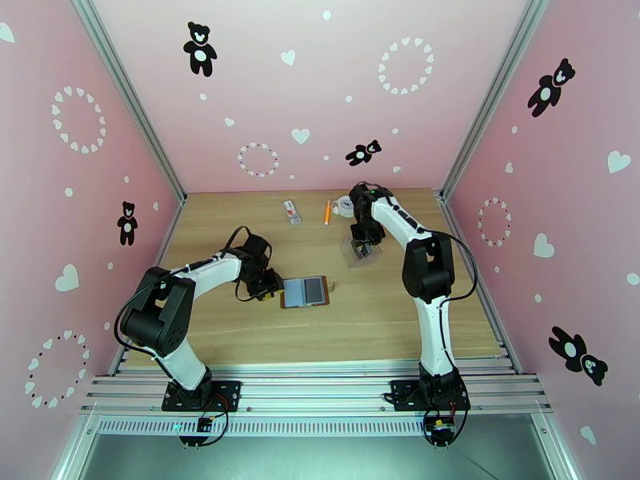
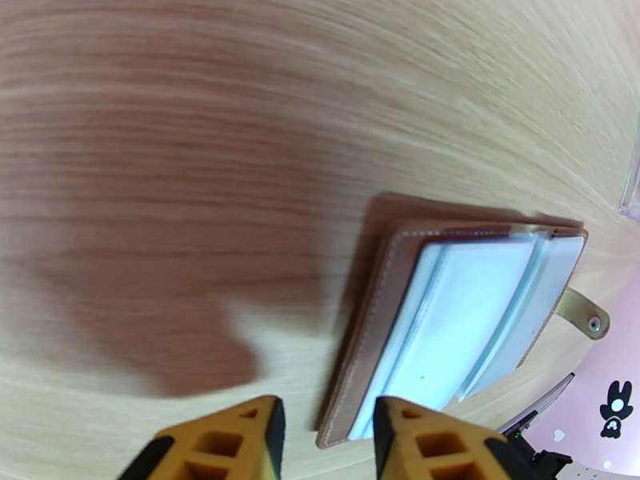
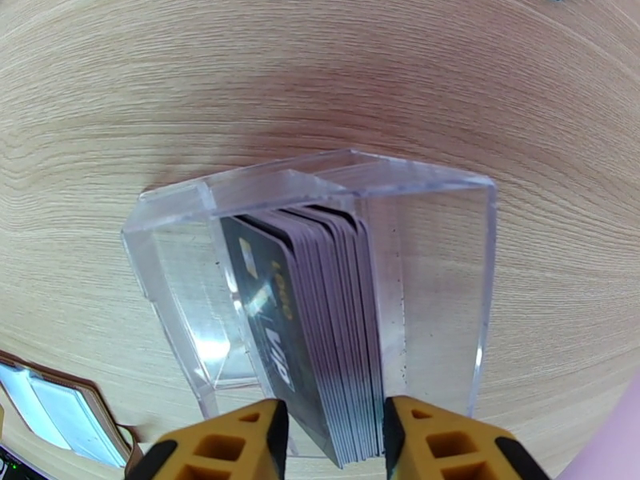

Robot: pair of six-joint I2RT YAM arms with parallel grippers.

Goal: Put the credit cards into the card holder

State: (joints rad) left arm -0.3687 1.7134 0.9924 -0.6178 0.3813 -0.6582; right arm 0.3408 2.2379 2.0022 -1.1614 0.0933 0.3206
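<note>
Pink-walled booth around a wooden table

Pale wood-grain tabletop (image 1: 240, 330); three pink walls (image 1: 320, 90) printed with black teddy bears, white hearts and heart rings; aluminium frame posts (image 1: 128, 90) at the corners, evenly lit.

Even, bright light is filling the overhead view; a broad soft shadow is darkening the counter (image 2: 160, 258) in the left wrist view; wood grain is bending near both wrist views' edges.
</note>
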